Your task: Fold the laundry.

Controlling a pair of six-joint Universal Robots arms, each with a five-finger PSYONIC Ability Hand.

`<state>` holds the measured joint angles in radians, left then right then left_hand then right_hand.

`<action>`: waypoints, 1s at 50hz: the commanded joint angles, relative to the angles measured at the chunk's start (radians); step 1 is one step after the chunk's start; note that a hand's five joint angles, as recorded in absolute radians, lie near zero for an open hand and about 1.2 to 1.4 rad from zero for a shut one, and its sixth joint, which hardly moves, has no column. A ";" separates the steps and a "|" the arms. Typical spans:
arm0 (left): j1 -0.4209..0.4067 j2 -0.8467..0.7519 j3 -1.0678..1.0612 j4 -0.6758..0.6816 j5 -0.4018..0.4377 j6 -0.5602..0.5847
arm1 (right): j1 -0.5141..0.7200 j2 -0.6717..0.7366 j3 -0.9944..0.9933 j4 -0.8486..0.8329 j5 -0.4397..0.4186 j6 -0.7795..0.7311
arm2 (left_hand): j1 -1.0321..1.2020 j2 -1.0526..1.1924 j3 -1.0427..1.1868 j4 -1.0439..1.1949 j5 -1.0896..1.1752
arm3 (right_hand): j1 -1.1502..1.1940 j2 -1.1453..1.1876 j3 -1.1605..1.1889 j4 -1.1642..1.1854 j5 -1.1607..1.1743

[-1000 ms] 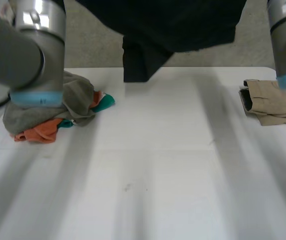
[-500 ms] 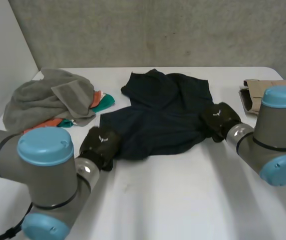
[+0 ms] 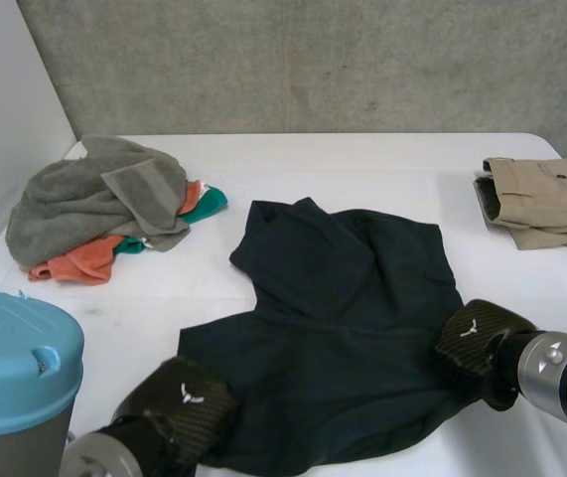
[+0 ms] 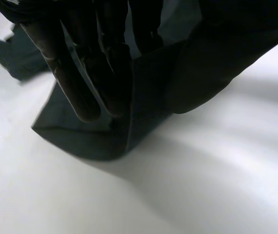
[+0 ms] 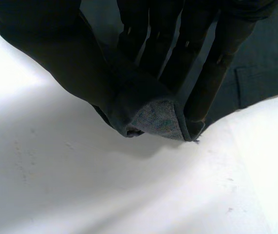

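The left hand (image 3: 179, 402) pinches the near left corner of the dark garment (image 3: 343, 318) between straight fingers and thumb. The right hand (image 3: 482, 346) clamps the near right corner the same way, and both corners are hidden under the hands. The garment lies spread on the worktop (image 3: 362, 164), with its long axis running from the wide near edge to a narrower far end, well apart from the grey towel heap (image 3: 94, 199) and the folded tan cloth (image 3: 546, 199).

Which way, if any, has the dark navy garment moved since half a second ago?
Yes: the dark navy garment slid toward the robot, away from the grey towel pile.
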<state>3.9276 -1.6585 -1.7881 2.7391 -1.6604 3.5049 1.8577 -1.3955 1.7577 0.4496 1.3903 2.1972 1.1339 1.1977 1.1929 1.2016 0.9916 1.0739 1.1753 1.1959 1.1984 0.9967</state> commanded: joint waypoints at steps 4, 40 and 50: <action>0.111 -0.079 0.058 0.313 -0.002 -0.014 | -0.005 0.013 0.012 -0.313 0.013 0.054 | 0.262 0.199 0.203 0.195 0.230 | 0.204 0.103 0.082 0.080 0.107; 0.133 -0.386 0.334 0.442 -0.116 -0.061 | -0.011 -0.243 0.310 -0.279 0.007 0.389 | 0.262 0.199 0.203 0.195 0.230 | -0.651 -0.753 -0.773 -0.776 -0.749; 0.151 -0.388 0.316 0.438 -0.124 -0.063 | -0.011 -0.102 0.347 -0.426 0.036 0.377 | 0.262 0.199 0.203 0.195 0.230 | -0.254 -0.355 -0.376 -0.379 -0.351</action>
<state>4.0760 -2.0460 -1.4583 3.1814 -1.7809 3.4440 1.8463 -1.5871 2.0945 0.0912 1.4035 2.5843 1.1339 1.1977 1.1929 1.2015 0.9916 0.4756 0.4472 0.4596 0.4670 0.2963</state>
